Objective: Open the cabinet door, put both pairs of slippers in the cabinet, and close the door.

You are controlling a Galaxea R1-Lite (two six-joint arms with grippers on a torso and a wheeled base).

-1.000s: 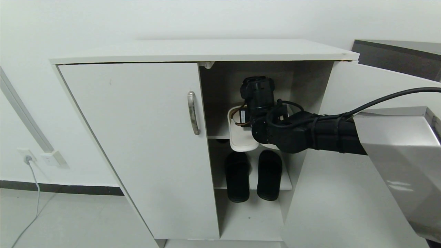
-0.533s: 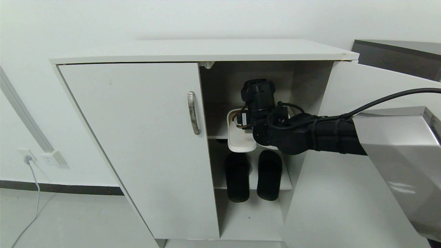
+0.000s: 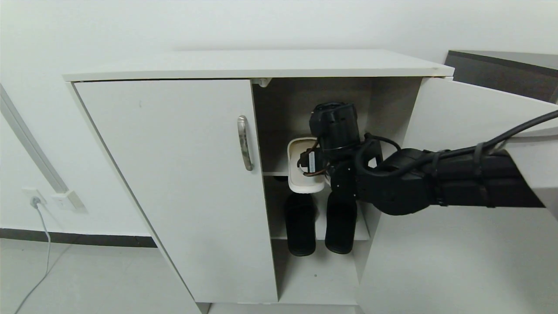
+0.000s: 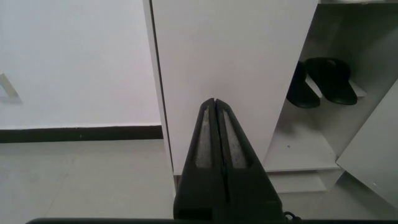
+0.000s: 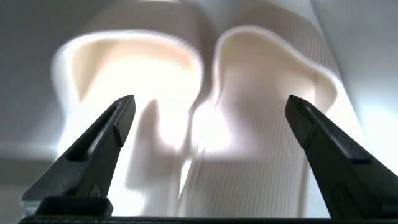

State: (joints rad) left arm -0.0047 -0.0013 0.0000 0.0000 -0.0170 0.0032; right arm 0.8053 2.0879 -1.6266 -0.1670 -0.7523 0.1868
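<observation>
Your right claw (image 5: 209, 102) is inside the cabinet (image 3: 261, 63), at the level of its upper shelf (image 3: 273, 173). Its fingers are spread wide and it has hold of nothing. The white slippers (image 5: 205, 124) lie side by side on that shelf, directly in front of the open fingers, and their near ends hang a little over the shelf's front edge. The black slippers (image 3: 301, 222) sit as a pair one shelf lower in the cabinet, also jutting past the edge. The cabinet's right door (image 3: 457, 113) stands open and its left door (image 3: 174, 174) is shut. Your left claw (image 4: 214, 102) is pressed fully together with nothing in it, low in front of the shut left door and not touching it.
</observation>
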